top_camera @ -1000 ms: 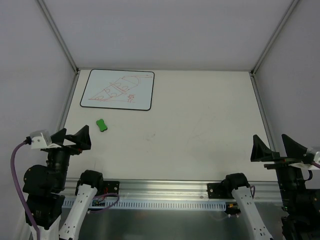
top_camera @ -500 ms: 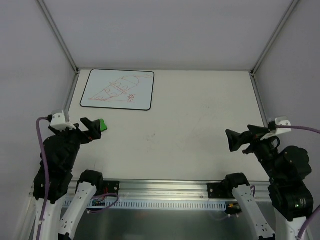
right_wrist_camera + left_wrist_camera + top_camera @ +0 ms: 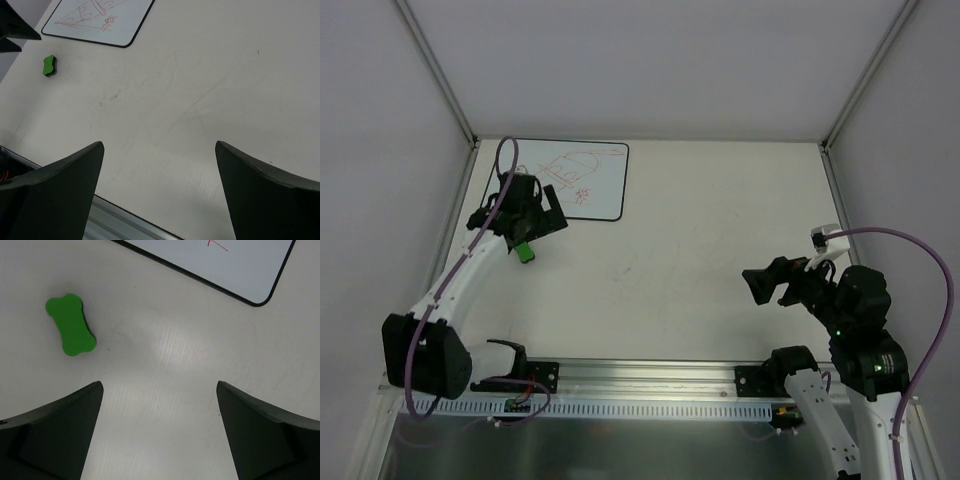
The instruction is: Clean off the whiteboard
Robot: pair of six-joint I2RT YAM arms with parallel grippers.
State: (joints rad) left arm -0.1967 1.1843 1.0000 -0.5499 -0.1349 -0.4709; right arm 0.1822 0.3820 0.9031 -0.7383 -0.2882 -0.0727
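The whiteboard [image 3: 595, 185] lies flat at the table's far left, white with a black border and red scribbles. It also shows in the left wrist view [image 3: 240, 260] and the right wrist view [image 3: 100, 20]. A small green eraser [image 3: 524, 251] lies on the table just in front of it, bone-shaped in the left wrist view [image 3: 70, 325]. My left gripper [image 3: 542, 225] hangs open and empty above the table between the eraser and the board's near edge [image 3: 160, 387]. My right gripper [image 3: 765, 283] is open and empty over the right half of the table [image 3: 160, 145].
The table is bounded by a metal frame with white walls on the left, right and back. An aluminium rail [image 3: 650, 385] runs along the near edge with both arm bases. The left arm covers the whiteboard's near left part in the top view.
My left arm has reached out from its base to the far left, over the eraser and the board's near edge. My right gripper has moved left and lower over the table.
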